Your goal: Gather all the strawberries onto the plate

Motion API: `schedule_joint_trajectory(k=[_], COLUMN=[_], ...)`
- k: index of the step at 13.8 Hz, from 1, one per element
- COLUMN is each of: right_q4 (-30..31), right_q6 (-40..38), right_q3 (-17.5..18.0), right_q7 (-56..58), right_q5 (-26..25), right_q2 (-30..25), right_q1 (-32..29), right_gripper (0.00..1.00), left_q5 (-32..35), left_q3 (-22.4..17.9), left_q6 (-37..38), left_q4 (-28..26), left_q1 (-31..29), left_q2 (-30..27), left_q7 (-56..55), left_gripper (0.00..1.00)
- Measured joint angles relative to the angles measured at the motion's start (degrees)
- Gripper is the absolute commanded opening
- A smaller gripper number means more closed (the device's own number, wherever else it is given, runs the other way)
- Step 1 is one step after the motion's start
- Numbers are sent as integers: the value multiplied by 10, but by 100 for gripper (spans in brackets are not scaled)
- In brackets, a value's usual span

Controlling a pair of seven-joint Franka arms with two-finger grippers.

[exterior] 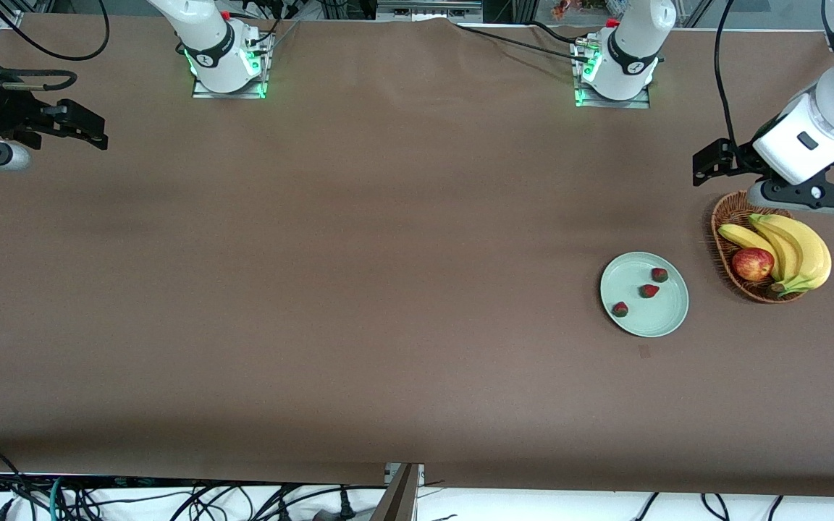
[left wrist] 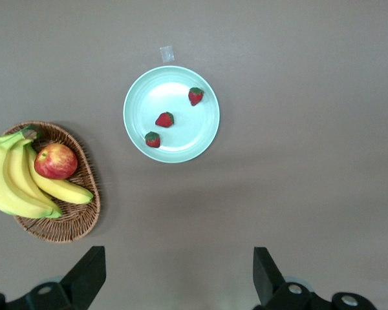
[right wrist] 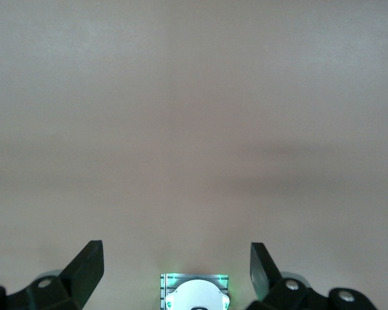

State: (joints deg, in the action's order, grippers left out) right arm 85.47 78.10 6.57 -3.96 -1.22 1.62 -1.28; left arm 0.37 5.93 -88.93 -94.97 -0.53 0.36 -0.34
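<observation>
Three strawberries (exterior: 659, 274) (exterior: 649, 291) (exterior: 620, 310) lie in the pale mint-green plate (exterior: 659, 322), toward the left arm's end of the table. The left wrist view shows the same strawberries (left wrist: 195, 95) (left wrist: 165, 119) (left wrist: 152, 139) inside the plate (left wrist: 142, 103). My left gripper (exterior: 706, 165) hangs open and empty above the table beside the basket, well off the plate; in its wrist view the left gripper (left wrist: 179, 258) has bare table between its fingers. My right gripper (exterior: 95, 130) waits open and empty over the right arm's end of the table, shown as the right gripper (right wrist: 176, 248) in its wrist view.
A brown wicker basket (exterior: 721, 217) with bananas (exterior: 797, 246) and a red apple (exterior: 752, 264) stands beside the plate, toward the left arm's end. A small tape mark (exterior: 643, 352) lies just nearer the front camera than the plate. The right arm's base (right wrist: 194, 294) shows under the right gripper.
</observation>
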Motion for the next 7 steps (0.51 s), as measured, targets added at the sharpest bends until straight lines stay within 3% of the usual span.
schedule_joint_trajectory(k=[3, 7], right_q4=[0, 0], right_q6=[0, 0], right_q3=[0, 1], right_q7=[0, 0], right_q5=[0, 1], right_q2=[0, 0], right_q1=[0, 0], right_gripper=[100, 100], left_q5=[0, -1], left_q3=[-3, -38], left_q6=[-4, -8], left_q4=[-4, -5], left_q1=[2, 35], left_q2=[-2, -2], left_q7=[-1, -3], left_gripper=[100, 100])
